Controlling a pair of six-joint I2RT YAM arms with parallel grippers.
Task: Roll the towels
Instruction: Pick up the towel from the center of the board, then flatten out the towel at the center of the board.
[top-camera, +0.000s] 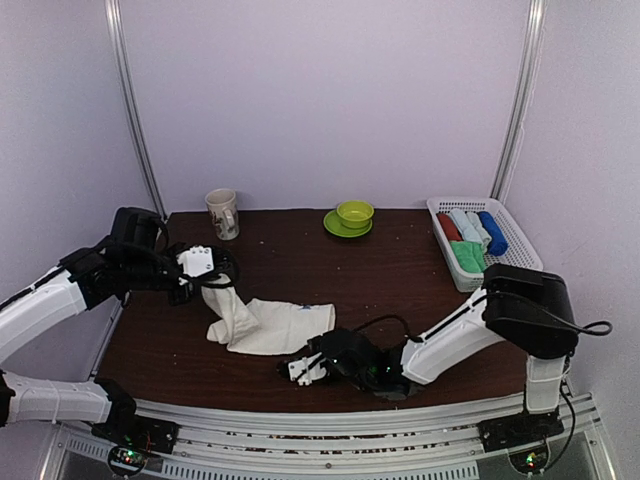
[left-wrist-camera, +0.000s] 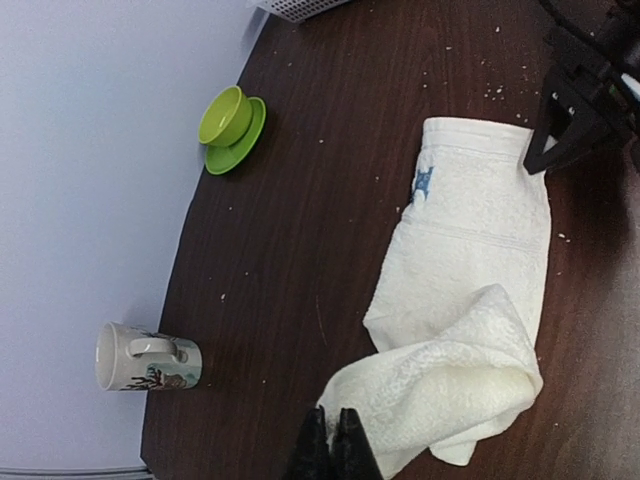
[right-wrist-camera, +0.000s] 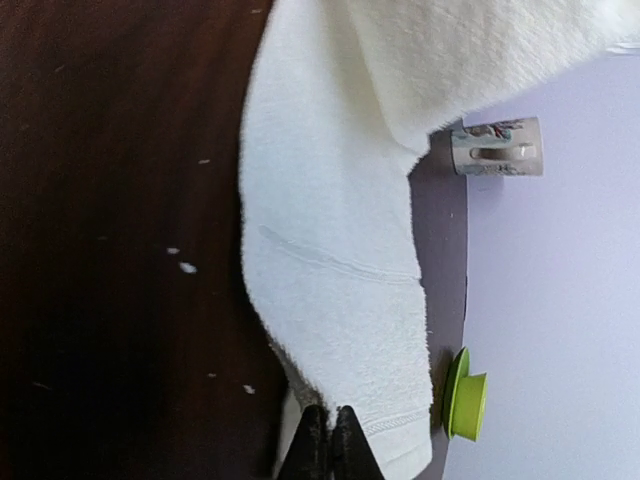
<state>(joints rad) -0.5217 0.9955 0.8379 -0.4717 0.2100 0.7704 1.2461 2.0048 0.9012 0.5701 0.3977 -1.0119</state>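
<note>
Towel (top-camera: 272, 326) stretches left to right.

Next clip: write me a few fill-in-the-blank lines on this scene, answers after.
1. The left gripper and right gripper are both ___ on the cream towel.
2. The mug stands at the back ___ corner of the table.
3. The green cup sits on a ___ saucer.
4. In the white basket, the dark blue roll lies furthest ___.

Missing: shut; left; green; right.

Cream towel (top-camera: 275, 325) rumpled on table (top-camera: 400, 270), left end lifted; green towel (top-camera: 466, 257) in basket (top-camera: 465, 201).
</note>
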